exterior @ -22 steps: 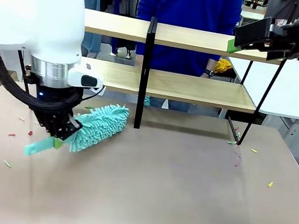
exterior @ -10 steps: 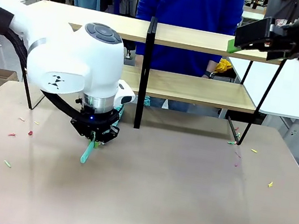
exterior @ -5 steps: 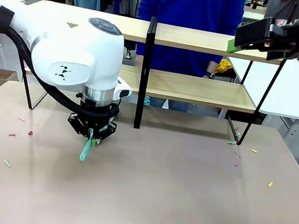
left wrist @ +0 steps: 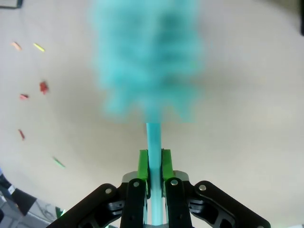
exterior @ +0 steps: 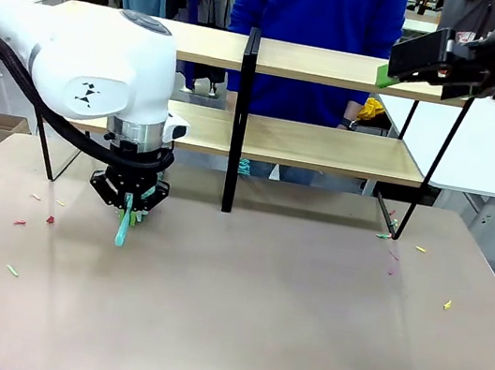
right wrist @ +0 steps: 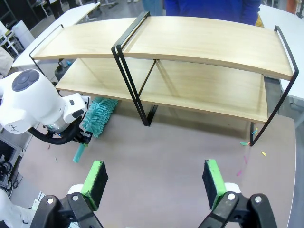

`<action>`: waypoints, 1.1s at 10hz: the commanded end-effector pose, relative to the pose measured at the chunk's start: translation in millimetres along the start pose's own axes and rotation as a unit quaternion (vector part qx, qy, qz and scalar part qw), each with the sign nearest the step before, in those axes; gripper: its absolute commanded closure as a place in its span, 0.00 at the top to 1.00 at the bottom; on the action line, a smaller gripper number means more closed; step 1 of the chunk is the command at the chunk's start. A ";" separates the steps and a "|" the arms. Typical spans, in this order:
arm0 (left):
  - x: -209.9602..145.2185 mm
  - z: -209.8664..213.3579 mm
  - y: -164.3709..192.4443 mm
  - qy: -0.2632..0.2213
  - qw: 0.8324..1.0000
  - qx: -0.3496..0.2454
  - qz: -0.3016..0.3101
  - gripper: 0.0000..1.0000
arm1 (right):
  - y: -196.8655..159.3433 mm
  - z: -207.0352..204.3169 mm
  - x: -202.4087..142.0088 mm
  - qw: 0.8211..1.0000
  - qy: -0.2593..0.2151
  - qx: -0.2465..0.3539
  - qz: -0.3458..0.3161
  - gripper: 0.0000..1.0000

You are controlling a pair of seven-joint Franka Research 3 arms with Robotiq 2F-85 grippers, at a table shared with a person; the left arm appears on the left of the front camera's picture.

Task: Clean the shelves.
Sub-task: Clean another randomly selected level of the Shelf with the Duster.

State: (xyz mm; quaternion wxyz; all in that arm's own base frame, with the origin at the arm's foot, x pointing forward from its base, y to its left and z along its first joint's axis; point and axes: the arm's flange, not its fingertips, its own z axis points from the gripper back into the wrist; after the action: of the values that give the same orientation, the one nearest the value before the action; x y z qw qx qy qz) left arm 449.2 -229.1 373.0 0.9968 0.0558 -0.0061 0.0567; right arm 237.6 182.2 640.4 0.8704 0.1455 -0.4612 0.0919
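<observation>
Left of the shelves' (exterior: 343, 68) black post, low over the table (exterior: 281, 324): left gripper (exterior: 131, 213), pointing straight down, clenched on the thin handle of a teal duster (exterior: 123, 233). From the front, just the handle's tail poking out below the fingers, the fluffy head hidden behind the white arm.

Over to the right wrist camera, high above the shelves, and found at once: head right by the lower board's front edge, toward its left end. Left wrist view, close in: green pads (left wrist: 143, 161) pressed on either side of the handle, no gap, head beyond them badly blurred.

Coloured scraps (left wrist: 43, 87) scattered on the table left of the shelves, more by the frame's foot at the right end.

Up high, right gripper (right wrist: 154, 178) released, pads wide apart, nothing between them, hanging above and in front of the shelves. Seen from the front, up by the top board's right end, one green pad close against the board's edge; touching or not, cannot tell.

Shelves themselves standing across the table's far side. Behind them, a person (exterior: 320, 7) in blue, cut off at the top edge, legs hidden by the boards.
</observation>
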 end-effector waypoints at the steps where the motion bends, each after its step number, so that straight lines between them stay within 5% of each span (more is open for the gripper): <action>1: 6.7 -0.4 4.3 0.040 0.999 -0.008 0.002 0.12 | 0.1 -0.3 0.5 1.000 -0.002 0.000 -0.001 1.00; 7: 8.2 3.6 66.4 0.081 0.994 0.053 0.049 0.12 | 0.1 -0.3 0.5 1.000 -0.002 0.000 -0.001 1.00; 11: 12.8 1.0 101.8 0.058 0.992 0.109 0.007 0.12 | 0.1 -0.3 0.5 1.000 -0.002 0.000 -0.001 1.00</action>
State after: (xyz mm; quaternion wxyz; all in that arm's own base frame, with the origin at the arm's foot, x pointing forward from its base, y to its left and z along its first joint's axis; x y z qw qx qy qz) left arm 461.8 -138.9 376.6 0.9839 0.1449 0.0611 0.0850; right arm 237.6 182.2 640.4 0.8705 0.1455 -0.4612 0.0919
